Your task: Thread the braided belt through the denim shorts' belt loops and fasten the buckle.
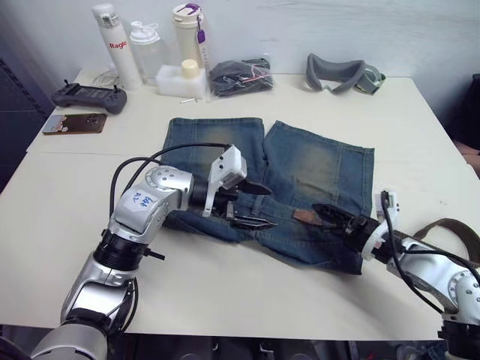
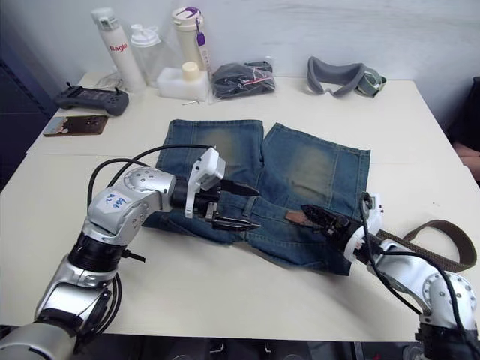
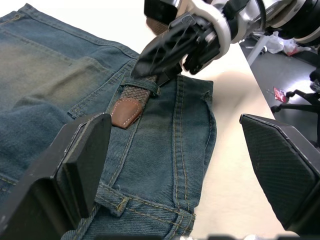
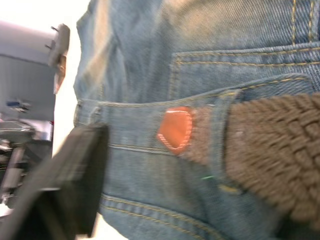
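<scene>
The denim shorts (image 1: 315, 165) lie flat on the table, waistband toward me. The braided belt (image 1: 454, 229) comes in from the right table edge to the waistband. Its brown leather tip (image 3: 125, 112) pokes out of one of the belt loops (image 3: 142, 86). My right gripper (image 1: 331, 216) sits at that loop, open. One of its fingers (image 4: 65, 185) rests on the denim, and the belt (image 4: 270, 150) runs past its other side. My left gripper (image 1: 259, 206) hovers open over the waistband, just left of the tip, with nothing in it. The buckle is out of view.
Along the back edge stand three bottles (image 1: 112, 45), a white box (image 1: 180, 81), a black bundle in a clear bag (image 1: 240, 77) and a grey padded band (image 1: 341, 73). A dark controller (image 1: 88, 96) and a flat brown item (image 1: 73, 122) lie at far left.
</scene>
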### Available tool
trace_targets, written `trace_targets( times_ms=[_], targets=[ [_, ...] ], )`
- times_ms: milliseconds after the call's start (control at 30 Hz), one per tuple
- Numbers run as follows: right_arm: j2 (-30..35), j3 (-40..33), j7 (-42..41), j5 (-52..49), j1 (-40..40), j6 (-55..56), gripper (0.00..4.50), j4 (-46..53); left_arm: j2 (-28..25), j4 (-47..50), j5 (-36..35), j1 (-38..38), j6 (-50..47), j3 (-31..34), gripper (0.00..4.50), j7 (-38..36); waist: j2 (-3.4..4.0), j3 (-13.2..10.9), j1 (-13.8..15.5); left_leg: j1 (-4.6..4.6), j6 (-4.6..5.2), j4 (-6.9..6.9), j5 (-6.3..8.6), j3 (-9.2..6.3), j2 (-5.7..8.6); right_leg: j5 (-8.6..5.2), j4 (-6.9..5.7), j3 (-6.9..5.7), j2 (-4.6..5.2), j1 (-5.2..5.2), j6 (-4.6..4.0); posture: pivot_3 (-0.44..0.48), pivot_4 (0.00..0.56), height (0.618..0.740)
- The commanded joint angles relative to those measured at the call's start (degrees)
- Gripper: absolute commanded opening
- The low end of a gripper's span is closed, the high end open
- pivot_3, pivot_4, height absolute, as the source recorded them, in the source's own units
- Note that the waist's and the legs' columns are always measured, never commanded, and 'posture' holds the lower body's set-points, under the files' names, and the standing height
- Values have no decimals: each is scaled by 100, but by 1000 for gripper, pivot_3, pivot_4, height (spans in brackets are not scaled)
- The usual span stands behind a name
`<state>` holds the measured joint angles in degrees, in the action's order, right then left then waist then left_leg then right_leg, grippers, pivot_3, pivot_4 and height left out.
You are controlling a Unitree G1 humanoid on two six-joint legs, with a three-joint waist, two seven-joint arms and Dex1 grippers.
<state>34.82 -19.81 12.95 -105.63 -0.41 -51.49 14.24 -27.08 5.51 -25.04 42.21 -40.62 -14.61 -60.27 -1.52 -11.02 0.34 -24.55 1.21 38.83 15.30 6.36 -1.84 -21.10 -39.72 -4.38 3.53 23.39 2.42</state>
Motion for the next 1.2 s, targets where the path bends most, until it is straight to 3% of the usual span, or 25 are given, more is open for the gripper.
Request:
trace_targets(
  times_ms=[33, 200, 367, 600, 733, 867, 967, 1200],
  targets=[
    [-100, -448, 265, -315, 595, 363, 4460, 357, 74, -63, 40, 122, 188, -50, 4500, -113, 0, 0, 24, -2, 1, 1, 1, 0, 0, 0, 2, 0, 0, 0, 0, 0, 150, 683],
    [-255, -398, 429, -374, 1305, 660, 4460, 932, 244, -344, 320, 211, 571, -254, 4500, -189, 0, 0, 71, -3, 3, 2, 2, 1, 2, 0, 6, 0, 2, 0, 3, 0, 150, 683],
    [-11, -524, 274, -337, 1808, 685, 4460, 1258, 611, -691, 495, 399, 967, -380, 4500, -165, 0, 0, 86, -1, 4, 4, 2, 0, 2, 10, 6, 2, 2, -2, 7, 0, 150, 683],
    [1472, -1237, -1071, 464, 2268, 177, 4460, 2634, 1474, -1942, 1152, 741, 2057, -385, 4500, 497, 1, 0, 78, -7, 12, 5, 7, 1, 4, 13, 14, 2, 1, -1, 12, 0, 150, 683],
    [2209, -694, -1560, 1910, 1940, 50, 4460, 3111, 1903, -3122, 2262, 1049, 3915, -935, 4500, 975, -8, -5, 114, -5, 36, 5, 21, 2, 1, 19, 19, -3, -3, 0, 16, 0, 150, 683],
    [2058, 204, -1278, 2895, 1308, 139, 4460, 3109, 2251, -4204, 3284, 1367, 5376, -1465, 4500, 1561, -14, -7, 122, -23, 51, 2, 29, 2, 5, 21, 30, -4, 0, 11, 22, 0, 150, 683],
    [1928, 719, -1074, 3508, 1057, 9, 4460, 3081, 2389, -4677, 3723, 1528, 5954, -1636, 4500, 1833, -14, -8, 119, -63, 38, 19, 22, 4, 7, 22, 32, -6, 9, 37, 30, 0, 150, 683],
    [1262, 740, -685, 3817, 1227, 13, 4460, 2866, 2599, -5095, 3926, 1617, 6308, -1589, 4500, 1848, -12, -7, 116, -63, 39, 22, 23, 7, 7, 20, 50, -14, 18, 31, 32, 0, 150, 683]
  ],
)
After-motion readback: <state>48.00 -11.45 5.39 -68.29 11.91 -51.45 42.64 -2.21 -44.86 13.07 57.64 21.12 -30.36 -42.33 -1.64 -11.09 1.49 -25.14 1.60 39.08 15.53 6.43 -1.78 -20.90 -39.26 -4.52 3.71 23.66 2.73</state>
